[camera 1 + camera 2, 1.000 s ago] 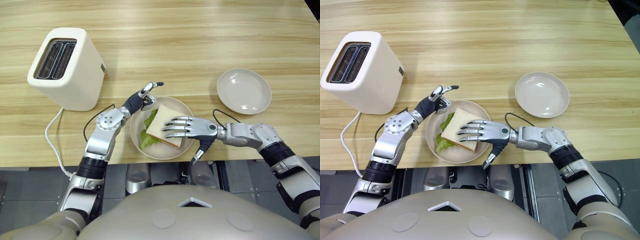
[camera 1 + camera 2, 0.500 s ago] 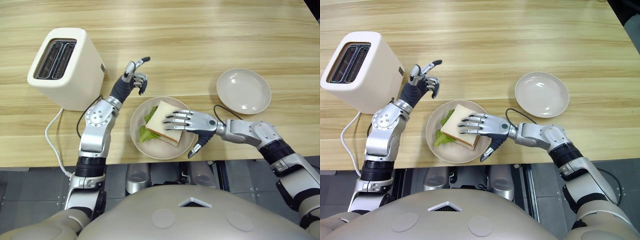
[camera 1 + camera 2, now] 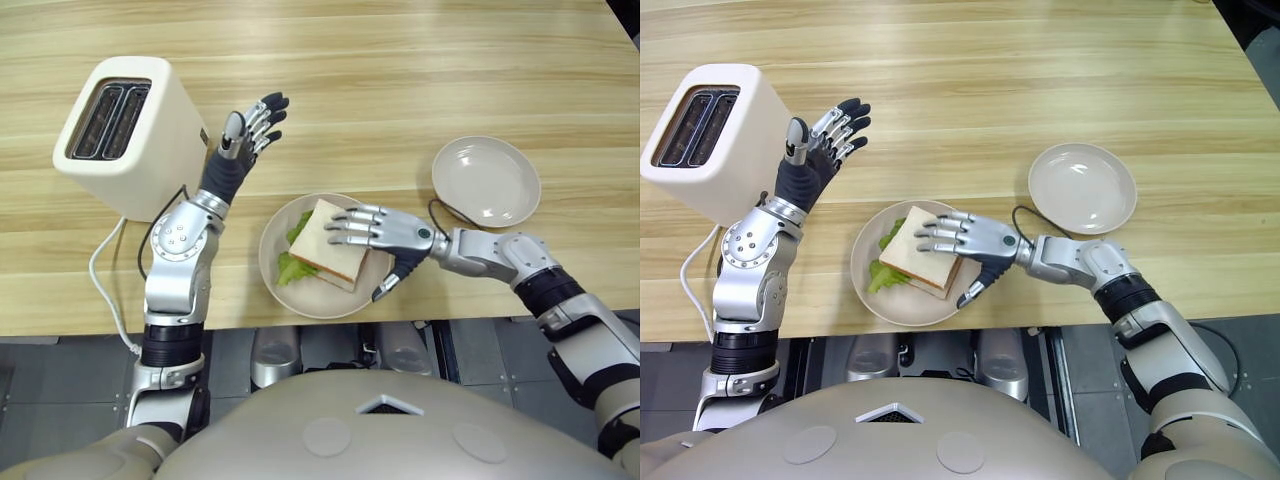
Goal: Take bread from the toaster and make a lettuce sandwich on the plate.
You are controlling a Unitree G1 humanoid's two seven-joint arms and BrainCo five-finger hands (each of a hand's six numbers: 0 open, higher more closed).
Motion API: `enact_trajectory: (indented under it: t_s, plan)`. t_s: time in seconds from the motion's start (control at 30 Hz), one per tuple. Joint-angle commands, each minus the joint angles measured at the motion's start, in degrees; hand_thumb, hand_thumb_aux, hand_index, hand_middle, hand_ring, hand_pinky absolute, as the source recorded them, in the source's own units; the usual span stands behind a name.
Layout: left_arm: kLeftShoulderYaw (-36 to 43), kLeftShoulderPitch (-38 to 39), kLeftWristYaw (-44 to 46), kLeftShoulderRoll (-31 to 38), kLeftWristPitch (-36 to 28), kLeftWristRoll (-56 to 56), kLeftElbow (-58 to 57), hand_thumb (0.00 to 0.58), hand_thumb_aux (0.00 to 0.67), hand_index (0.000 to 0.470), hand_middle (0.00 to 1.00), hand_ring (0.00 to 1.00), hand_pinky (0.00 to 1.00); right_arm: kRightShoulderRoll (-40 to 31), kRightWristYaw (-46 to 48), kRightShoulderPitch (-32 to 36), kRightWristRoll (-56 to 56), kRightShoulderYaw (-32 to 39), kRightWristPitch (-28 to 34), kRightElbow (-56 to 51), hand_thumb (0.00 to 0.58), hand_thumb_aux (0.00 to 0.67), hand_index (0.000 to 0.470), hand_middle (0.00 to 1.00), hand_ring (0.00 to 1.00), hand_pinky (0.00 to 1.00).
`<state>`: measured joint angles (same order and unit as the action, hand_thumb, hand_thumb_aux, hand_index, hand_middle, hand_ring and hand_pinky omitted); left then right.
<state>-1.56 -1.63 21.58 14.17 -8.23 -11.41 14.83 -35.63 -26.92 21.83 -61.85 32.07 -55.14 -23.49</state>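
A cream toaster [image 3: 130,135] stands at the left of the wooden table, both slots dark. On the beige plate [image 3: 276,238] near the front edge lies a sandwich [image 3: 332,258]: a bread slice on top, green lettuce [image 3: 291,268] poking out on its left. My right hand [image 3: 380,230] rests flat on the sandwich's right part, fingers spread and open. Raised beside the toaster's right face, my left hand [image 3: 248,130] is open with fingers stretched out, holding nothing.
A second, smaller plate [image 3: 486,181] sits bare at the right. The toaster's white cord [image 3: 104,283] runs down over the table's front edge. Bare wood stretches across the back of the table.
My left hand has lifted away from the plate, swung up toward the toaster and opened its fingers. The right hand has slid slightly up on the sandwich.
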Motion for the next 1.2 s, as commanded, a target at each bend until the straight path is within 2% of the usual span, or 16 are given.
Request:
enact_trajectory:
  t_s: [0.03, 0.17, 0.3, 0.33, 0.4, 0.43, 0.47, 0.53, 0.63, 0.7, 0.8, 0.9, 0.97, 1.07, 1.2]
  plan:
    - [-0.81, 0.71, -0.31, -0.12, -0.56, -0.92, 0.04, 0.0, 0.0, 0.0, 0.0, 0.0, 0.0, -0.6, -5.37, -0.21, -0.2, -3.07, 1.34, 3.92, 0.0, 0.0, 0.0, 0.0, 0.0, 0.0]
    - [-0.95, 0.61, -0.51, -0.21, -0.77, -1.33, 0.39, 0.0, 0.0, 0.0, 0.0, 0.0, 0.0, -0.55, -9.68, -1.03, 2.92, -7.33, 1.31, 6.72, 0.0, 0.0, 0.0, 0.0, 0.0, 0.0]
    - [-1.36, 1.76, -0.41, 0.13, -0.54, -1.72, 2.38, 0.0, 0.0, 0.0, 0.0, 0.0, 0.0, 0.93, -7.28, -2.25, 16.99, -11.32, -2.28, 6.54, 0.0, 0.0, 0.0, 0.0, 0.0, 0.0]
    - [-1.31, 2.65, 0.22, 0.59, 0.08, -1.71, 3.46, 0.132, 0.081, 0.056, 0.0, 0.0, 0.0, 1.37, -4.08, -2.66, 23.86, -10.79, -3.26, 5.13, 0.508, 0.434, 0.298, 0.0, 0.0, 0.0]
    - [-0.93, 5.01, 2.11, 1.95, 1.73, -1.59, 5.63, 0.132, 0.081, 0.056, 0.0, 0.0, 0.0, 1.53, 2.17, -3.67, 35.43, -9.39, -4.26, 3.01, 0.508, 0.434, 0.298, 0.0, 0.0, 0.0]
    - [-0.95, 7.1, 4.3, 3.1, 2.4, -2.64, 7.03, 0.58, 0.67, 0.46, 0.15, 0.15, 0.15, 1.21, 7.74, -4.48, 43.06, -8.07, -3.73, 1.76, 0.58, 0.67, 0.46, 1.0, 1.0, 1.0]
    - [-1.01, 8.55, 5.79, 3.86, 2.7, -3.5, 8.07, 0.58, 0.67, 0.46, 1.0, 1.0, 1.0, 0.9, 11.72, -5.14, 48.15, -7.31, -3.23, 1.18, 0.58, 0.67, 0.46, 1.0, 1.0, 1.0]
    - [-1.65, 11.79, 8.58, 5.7, 3.62, -5.33, 10.21, 0.58, 0.67, 0.46, 1.0, 1.0, 1.0, -0.14, 21.84, -7.18, 60.85, -5.6, -0.64, 2.22, 0.58, 0.67, 0.46, 1.0, 1.0, 1.0]
    - [-2.22, 18.86, 15.97, 10.62, 5.45, -8.45, 12.68, 0.58, 0.67, 0.46, 1.0, 1.0, 1.0, -4.04, 44.54, -13.01, 84.16, -1.79, 8.06, 10.19, 0.58, 0.67, 0.46, 1.0, 1.0, 1.0]
    - [-2.07, 24.76, 21.61, 14.39, 7.24, -9.58, 11.69, 0.58, 0.67, 0.46, 1.0, 1.0, 1.0, -7.56, 57.32, -16.45, 90.91, -1.42, 12.91, 12.75, 0.58, 0.67, 0.46, 1.0, 1.0, 1.0]
    - [-1.09, 31.14, 26.06, 18.81, 11.66, -6.18, 7.23, 0.58, 0.67, 0.46, 1.0, 1.0, 1.0, -11.78, 66.87, -18.95, 88.64, -2.66, 15.9, 12.23, 0.58, 0.67, 0.46, 1.0, 1.0, 1.0]
    - [-0.59, 34.63, 27.04, 20.81, 15.41, -2.53, 4.18, 0.58, 0.67, 0.46, 1.0, 1.0, 1.0, -13.85, 70.02, -20.41, 83.77, -5.01, 17.14, 12.82, 0.58, 0.67, 0.46, 1.0, 1.0, 1.0]
    - [0.8, 36.3, 26.18, 22.01, 17.4, 2.34, 2.47, 0.58, 0.67, 0.46, 1.0, 1.0, 1.0, -14.05, 69.96, -20.14, 76.51, -6.19, 17.0, 11.28, 0.58, 0.67, 0.46, 1.0, 1.0, 1.0]
    - [3.0, 36.77, 24.38, 22.71, 19.11, 8.51, 0.87, 0.58, 0.67, 0.46, 1.0, 1.0, 1.0, -13.94, 69.05, -20.15, 66.07, -6.3, 16.61, 9.24, 0.58, 0.67, 0.46, 1.0, 1.0, 1.0]
    - [6.08, 33.41, 19.74, 21.97, 20.27, 16.91, -2.02, 0.58, 0.67, 0.46, 1.0, 1.0, 1.0, -12.4, 67.9, -20.72, 57.5, -6.66, 16.71, 10.01, 0.58, 0.67, 0.46, 1.0, 1.0, 1.0]
